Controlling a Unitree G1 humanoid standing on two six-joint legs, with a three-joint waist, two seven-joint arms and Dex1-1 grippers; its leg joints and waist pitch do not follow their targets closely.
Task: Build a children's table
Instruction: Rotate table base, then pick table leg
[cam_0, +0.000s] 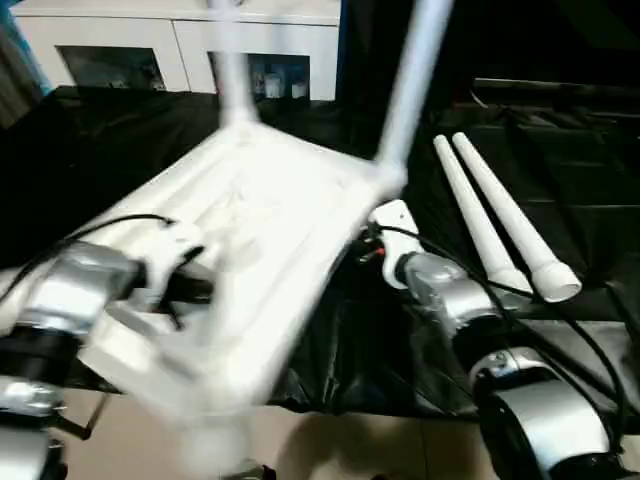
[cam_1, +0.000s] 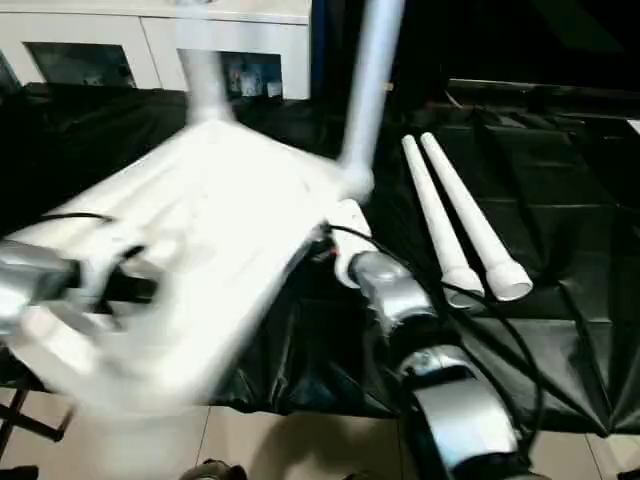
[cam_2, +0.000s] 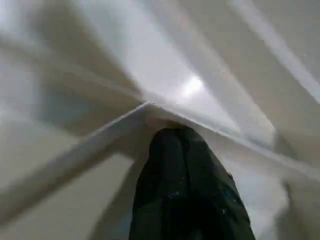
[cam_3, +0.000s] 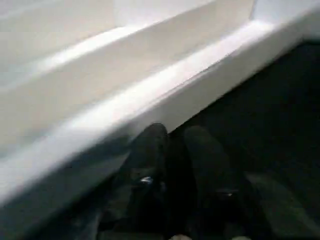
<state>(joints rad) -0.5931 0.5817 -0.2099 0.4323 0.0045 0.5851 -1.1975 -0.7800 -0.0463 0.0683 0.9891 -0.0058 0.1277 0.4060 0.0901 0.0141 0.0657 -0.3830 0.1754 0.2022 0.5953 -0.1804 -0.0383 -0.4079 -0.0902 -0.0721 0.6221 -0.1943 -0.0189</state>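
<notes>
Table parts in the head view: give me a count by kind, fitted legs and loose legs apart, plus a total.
White plastic ribbed tabletop: 1
White tapered tube legs standing in its corner sockets: 2
Loose white tapered tube legs lying on the black cloth: 2
Total: 5

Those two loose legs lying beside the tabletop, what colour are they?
White. The two loose legs lie side by side on a black cover, clearest in the left eye view.
</notes>
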